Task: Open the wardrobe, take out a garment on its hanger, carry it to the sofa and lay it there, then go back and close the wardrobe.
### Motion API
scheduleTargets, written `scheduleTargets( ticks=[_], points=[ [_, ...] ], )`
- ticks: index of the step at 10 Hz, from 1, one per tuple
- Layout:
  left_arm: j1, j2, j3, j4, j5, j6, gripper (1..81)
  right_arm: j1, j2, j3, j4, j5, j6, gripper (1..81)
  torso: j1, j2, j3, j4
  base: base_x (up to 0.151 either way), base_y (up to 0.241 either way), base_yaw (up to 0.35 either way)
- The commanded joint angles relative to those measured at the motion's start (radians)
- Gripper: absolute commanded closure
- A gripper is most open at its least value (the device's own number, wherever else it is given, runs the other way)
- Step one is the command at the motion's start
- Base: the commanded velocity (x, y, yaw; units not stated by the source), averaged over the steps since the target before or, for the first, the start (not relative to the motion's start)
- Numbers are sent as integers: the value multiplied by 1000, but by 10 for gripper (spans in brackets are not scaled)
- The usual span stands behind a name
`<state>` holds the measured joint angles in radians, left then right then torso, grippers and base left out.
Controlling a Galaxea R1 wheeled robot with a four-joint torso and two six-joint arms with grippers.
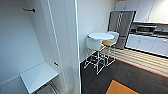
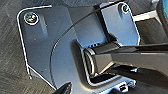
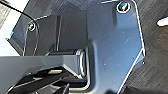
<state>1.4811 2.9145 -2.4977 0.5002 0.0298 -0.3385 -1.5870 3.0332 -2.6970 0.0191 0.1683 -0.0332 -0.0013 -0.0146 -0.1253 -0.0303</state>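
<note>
The wardrobe (image 1: pixel 30 45) takes up the left half of the head view, close by. It stands open and I look into its white inside. A white shelf (image 1: pixel 37 76) sits low in it, and a short dark peg (image 1: pixel 29 10) sticks out of the wall near the top. Its tall white door (image 1: pixel 63 45) stands edge-on toward me at the picture's middle. Both wrist views look down over the robot's dark plate onto grey carpet (image 2: pixel 10 50).
Right of the wardrobe is a white wall, then a round white high table (image 1: pixel 101 36) with a white stool and a yellow one. Behind them stand a steel fridge (image 1: pixel 122 25) and white kitchen cabinets (image 1: pixel 147 43). Dark carpet with an orange patch (image 1: pixel 120 88) lies at the lower right.
</note>
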Motion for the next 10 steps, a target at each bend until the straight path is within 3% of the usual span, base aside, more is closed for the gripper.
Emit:
scheduleTargets(
  ticks=[1, 10],
  points=[
    [-41, 8, -23, -5, 48, 1, 10, 37, 3, -1, 4, -52, -2, 10, 1, 0, 0, 0, 0, 0, 286],
    [-41, 22, -32, -6, 45, 0, 10, 37, 3, -3, 2, -53, -4, 10, 1, 0, 0, 0, 0, 0, 287]
  ],
)
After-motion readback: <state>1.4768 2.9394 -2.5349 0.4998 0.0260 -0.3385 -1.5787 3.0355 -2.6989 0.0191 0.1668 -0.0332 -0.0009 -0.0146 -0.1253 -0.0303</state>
